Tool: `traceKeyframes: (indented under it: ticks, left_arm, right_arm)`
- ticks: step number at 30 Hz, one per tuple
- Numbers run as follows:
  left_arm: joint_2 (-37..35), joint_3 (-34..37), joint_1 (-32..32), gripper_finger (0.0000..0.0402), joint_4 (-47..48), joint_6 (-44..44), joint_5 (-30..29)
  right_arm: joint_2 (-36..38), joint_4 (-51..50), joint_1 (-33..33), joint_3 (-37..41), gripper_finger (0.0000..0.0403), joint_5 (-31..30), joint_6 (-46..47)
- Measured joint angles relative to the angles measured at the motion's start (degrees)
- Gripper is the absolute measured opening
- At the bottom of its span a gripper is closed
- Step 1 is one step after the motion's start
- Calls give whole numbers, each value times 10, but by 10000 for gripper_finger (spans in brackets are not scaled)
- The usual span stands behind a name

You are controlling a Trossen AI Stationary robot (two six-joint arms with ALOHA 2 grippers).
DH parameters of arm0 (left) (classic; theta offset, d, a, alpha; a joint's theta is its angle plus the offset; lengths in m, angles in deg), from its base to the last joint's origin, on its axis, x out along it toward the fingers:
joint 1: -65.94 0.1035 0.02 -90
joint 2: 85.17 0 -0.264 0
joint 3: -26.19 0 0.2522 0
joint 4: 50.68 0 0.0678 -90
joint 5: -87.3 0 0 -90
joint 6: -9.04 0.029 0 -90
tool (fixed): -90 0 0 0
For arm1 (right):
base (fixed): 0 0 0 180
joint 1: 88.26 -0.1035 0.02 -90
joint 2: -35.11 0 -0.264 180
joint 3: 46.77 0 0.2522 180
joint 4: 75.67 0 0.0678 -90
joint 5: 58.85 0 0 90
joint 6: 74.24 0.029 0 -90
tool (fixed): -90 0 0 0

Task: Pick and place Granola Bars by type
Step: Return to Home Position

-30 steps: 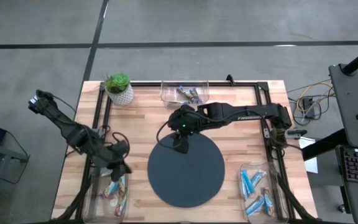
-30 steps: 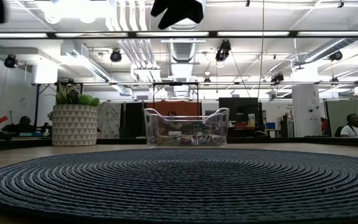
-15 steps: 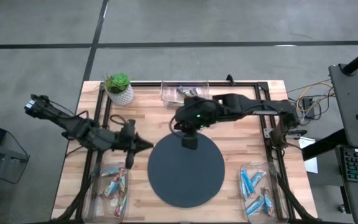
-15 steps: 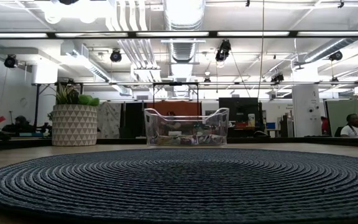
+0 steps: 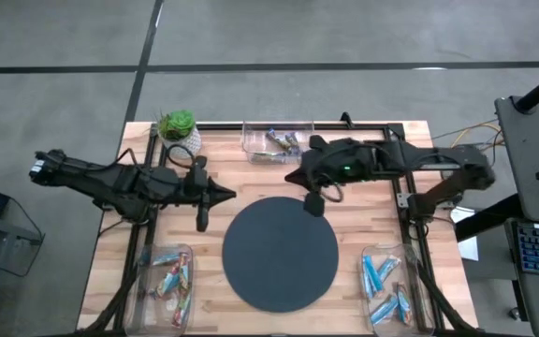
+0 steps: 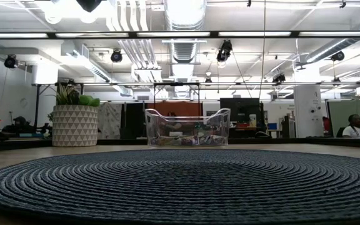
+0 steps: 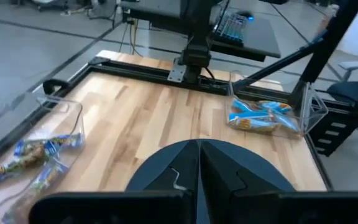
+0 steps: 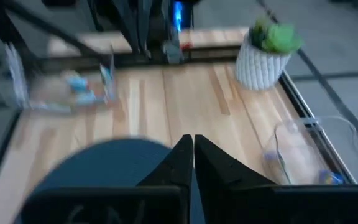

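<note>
Hovering the left gripper (image 5: 221, 194) clenched on nothing off the mat's (image 5: 279, 271) 10 o'clock edge, hanging the right gripper (image 5: 314, 203) likewise pinched shut and empty at its 1 o'clock rim, resting blue granola bars (image 5: 382, 279) in the 5 o'clock bin (image 5: 408, 267), long axes running roughly 12 to 6, red bars (image 5: 171, 281) slanting in the 7 o'clock bin (image 5: 144, 281), darker bars (image 5: 282, 142) lying jumbled in the 12 o'clock bin (image 5: 251, 140).

Bright, even indoor light
Ceiling lights (image 6: 185, 9) glare white in the low view; shadows on the table (image 5: 223, 159) soft and faint
</note>
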Motion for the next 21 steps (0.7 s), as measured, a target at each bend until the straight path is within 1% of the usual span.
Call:
traceKeyframes:
  ticks: [4, 7, 13, 21]
  left_arm:
    - [-3, 0, 5, 0, 0, 37, 12]
    - [-3, 0, 5, 0, -1, 43, 10]
    - [-3, 0, 5, 0, -1, 31, 7]
    - [0, 0, 5, 0, 2, 30, 7]
  right_arm:
    - [78, 146, 0, 132, 8, 14, 9]
    - [124, 218, -1, 200, 8, 14, 9]
    - [188, 231, -1, 270, 8, 15, 86]
    - [228, 232, -3, 338, 9, 15, 110]
